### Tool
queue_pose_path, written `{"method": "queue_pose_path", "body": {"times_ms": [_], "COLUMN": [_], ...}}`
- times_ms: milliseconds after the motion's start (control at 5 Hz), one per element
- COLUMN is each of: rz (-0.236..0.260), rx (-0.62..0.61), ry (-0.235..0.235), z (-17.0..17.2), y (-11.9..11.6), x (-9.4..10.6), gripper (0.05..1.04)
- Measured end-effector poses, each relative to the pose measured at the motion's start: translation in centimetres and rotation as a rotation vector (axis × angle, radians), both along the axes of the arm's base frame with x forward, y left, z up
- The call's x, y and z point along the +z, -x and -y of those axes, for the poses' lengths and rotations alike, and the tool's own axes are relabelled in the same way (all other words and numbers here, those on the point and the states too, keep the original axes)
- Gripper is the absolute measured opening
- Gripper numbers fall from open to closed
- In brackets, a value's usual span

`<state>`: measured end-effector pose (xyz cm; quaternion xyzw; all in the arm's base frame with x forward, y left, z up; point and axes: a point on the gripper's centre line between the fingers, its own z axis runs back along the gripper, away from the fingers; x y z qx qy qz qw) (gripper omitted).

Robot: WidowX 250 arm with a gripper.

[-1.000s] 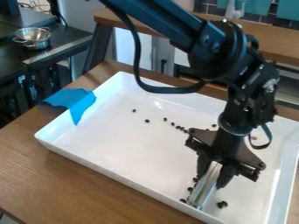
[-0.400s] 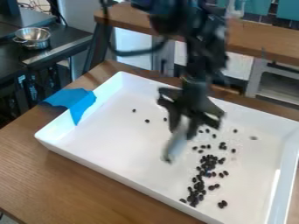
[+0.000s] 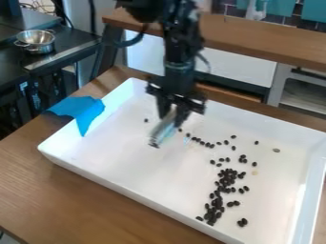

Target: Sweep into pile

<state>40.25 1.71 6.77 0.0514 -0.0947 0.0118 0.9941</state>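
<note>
Pincer (image 3: 170,112) clamped on silvery scraper (image 3: 164,130), slanted low over white tray (image 3: 125,188). Dark beans (image 3: 227,178) lie mostly in a loose band near the tray's front. Judgement: slant suits pushing strays bandward; raised walls should contain rollers.

Arm (image 3: 181,24) cropped at top, gripper (image 3: 169,122) blurred (metallic tool (image 3: 163,132) too), tray (image 3: 96,177) cropped below

Your beans (image 3: 226,178) are small, dark, loose in the white tray (image 3: 115,147). Most bunch in a ragged strip running to the near wall; a thin line trails up-left, strays around. Your sweeping tool (image 3: 164,130): silvery, narrow, tilted in the hand (image 3: 171,114), lower end pointing down-left.
</note>
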Motion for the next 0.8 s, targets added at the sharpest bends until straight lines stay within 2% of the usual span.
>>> {"method": "queue_pose_path", "body": {"times_ms": [400,600,800], "rz": [0.002,-0.002,0.008], "rx": [0.012,0.061,0.079], "ry": [-0.018,-0.020,-0.033], "z": [-5.3,-6.4,-6.5], "y": [-1.8,-0.8,-0.6], "x": [-1.4,-2.9,-3.4], "gripper": [0.367,0.367,0.367]}}
